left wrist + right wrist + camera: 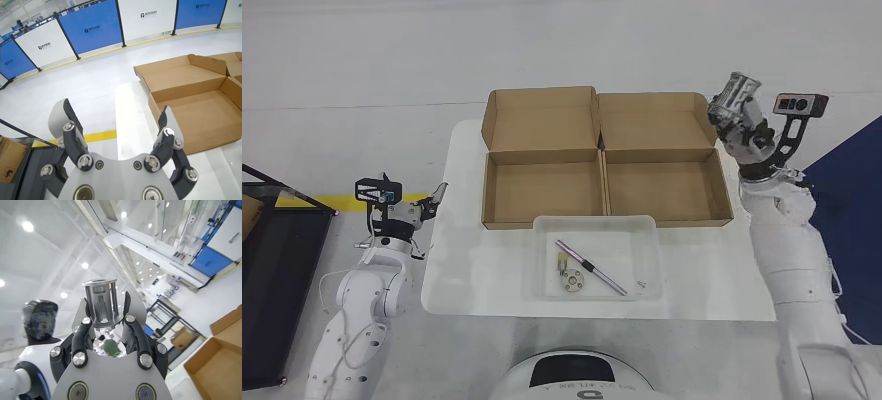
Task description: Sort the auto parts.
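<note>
1. The right gripper [106, 302] is raised in the air beside the far right corner of the right cardboard box [667, 192]. In the right wrist view it points up toward the ceiling.
2. Its fingers [127, 303] are clenched on a cylindrical metal part [101, 298]. They press it from two sides near its lower flange. The part has a flat round cap on top and open slots along its wall, and it stands upright between the fingers.
3. The left gripper [115, 108] hangs at the left edge of the white surface [462, 250], well apart from the boxes. Its fingers [72, 115] are released, wide from each other, with nothing between them.
4. The left cardboard box [542, 192] and the right cardboard box stand side by side, touching, at the far part of the surface. Both have the lid folded back, and no part lies inside either.
5. A clear tray [594, 219] stands just in front of the boxes, near the middle of the surface.
6. In the tray a long thin rod [590, 267] lies diagonally. A round disc [571, 284] lies just beside it on its near left side.
7. Some small screws [641, 284] lie near the right wall of the tray, apart from the rod.
</note>
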Available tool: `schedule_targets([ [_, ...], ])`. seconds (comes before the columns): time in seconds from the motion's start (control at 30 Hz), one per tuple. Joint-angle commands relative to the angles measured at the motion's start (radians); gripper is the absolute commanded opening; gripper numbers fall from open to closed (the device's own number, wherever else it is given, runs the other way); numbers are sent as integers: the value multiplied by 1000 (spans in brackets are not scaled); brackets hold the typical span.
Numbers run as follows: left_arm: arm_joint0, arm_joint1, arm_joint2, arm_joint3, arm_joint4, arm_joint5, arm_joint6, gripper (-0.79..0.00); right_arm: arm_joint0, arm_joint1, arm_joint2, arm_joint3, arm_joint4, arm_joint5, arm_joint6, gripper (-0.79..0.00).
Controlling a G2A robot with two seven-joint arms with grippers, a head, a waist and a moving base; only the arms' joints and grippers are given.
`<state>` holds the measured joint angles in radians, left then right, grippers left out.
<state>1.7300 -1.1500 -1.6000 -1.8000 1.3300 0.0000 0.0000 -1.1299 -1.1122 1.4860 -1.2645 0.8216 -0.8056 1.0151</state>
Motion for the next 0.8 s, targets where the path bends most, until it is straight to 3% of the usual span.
schedule_targets([
  [0.0, 0, 0, 0, 0, 0, 0, 0, 0, -14, 3, -17, -9, -208, -146, -146, -785],
  [0.03, 0, 0, 0, 0, 0, 0, 0, 0, -16, 6, -26, -4, -290, -207, -207, -785],
  [0.1, 0, 0, 0, 0, 0, 0, 0, 0, -7, 5, -11, -3, -357, -207, -207, -785],
  [0.3, 0, 0, 0, 0, 0, 0, 0, 0, -19, -21, 31, -24, -410, -207, -207, -785],
  [0.57, 0, 0, 0, 0, 0, 0, 0, 0, -19, -45, 14, -11, -370, -207, -207, -785],
  [0.77, 0, 0, 0, 0, 0, 0, 0, 0, 0, -29, -23, 53, -316, -207, -207, -785],
])
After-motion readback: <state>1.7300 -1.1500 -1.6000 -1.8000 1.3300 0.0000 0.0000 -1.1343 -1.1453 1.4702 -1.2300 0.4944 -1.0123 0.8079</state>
